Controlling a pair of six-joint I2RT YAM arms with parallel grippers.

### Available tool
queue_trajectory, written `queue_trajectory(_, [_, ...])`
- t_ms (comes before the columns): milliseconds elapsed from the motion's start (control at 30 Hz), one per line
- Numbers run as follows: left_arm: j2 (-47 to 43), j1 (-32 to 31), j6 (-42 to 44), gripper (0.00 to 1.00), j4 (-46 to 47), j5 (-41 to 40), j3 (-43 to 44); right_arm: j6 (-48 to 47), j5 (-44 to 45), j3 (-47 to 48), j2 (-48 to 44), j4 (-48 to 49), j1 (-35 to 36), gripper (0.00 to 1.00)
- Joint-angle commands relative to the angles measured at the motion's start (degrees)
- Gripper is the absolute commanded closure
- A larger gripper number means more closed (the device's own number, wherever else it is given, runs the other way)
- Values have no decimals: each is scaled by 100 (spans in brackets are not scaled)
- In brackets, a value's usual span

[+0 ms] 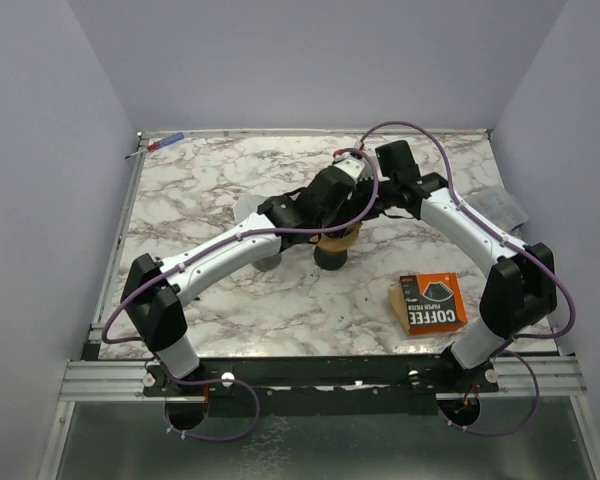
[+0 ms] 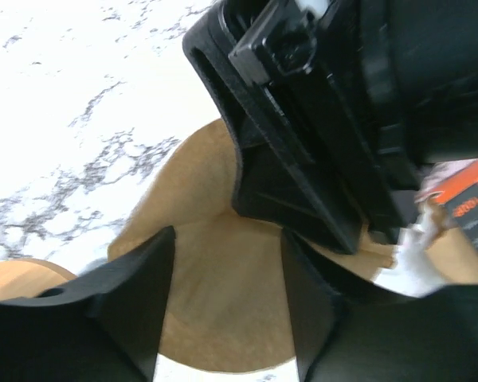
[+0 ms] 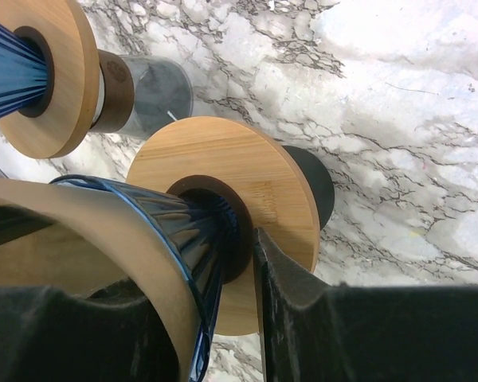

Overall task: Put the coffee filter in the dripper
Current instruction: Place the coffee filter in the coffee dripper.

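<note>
Left claw (image 2: 227, 239) | jaws apart over coffee filter (image 2: 215, 318) | arm (image 1: 220, 250) stretched forward-right

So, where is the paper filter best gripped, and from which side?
Probably its upper rim, from above: the paper filter seems to stand as an open cone in the dripper, so only that thin edge is free to pinch, one finger inside and one outside.

From above, the left arm (image 1: 230, 250) and right arm (image 1: 465, 225) cover most of the brown paper coffee filter (image 1: 344, 240). The blue ribbed glass dripper (image 3: 187, 235) runs off the right wrist view's bottom edge. The orange cardboard box (image 2: 468, 208) is blurred in the left wrist view. The blue-and-red stick (image 1: 163, 144) at the far left corner of the table (image 1: 230, 300) is too small to identify.
</note>
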Motion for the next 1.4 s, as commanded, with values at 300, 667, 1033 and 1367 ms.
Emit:
queue_trajectory(300, [-1175, 119, -513, 6, 119, 43, 195, -131, 602, 229, 185, -456, 134, 65])
queue_trajectory(667, [-1566, 526, -821, 1, 229, 153, -78, -167, 1076, 322, 270, -644, 360, 58])
queue_trajectory(1033, [-1793, 921, -951, 1, 366, 591, -329, -191, 1457, 343, 357, -729, 523, 59])
queue_trajectory(1367, [-1838, 1057, -986, 1, 402, 823, -461, -244, 1451, 504, 211, -800, 581, 48])
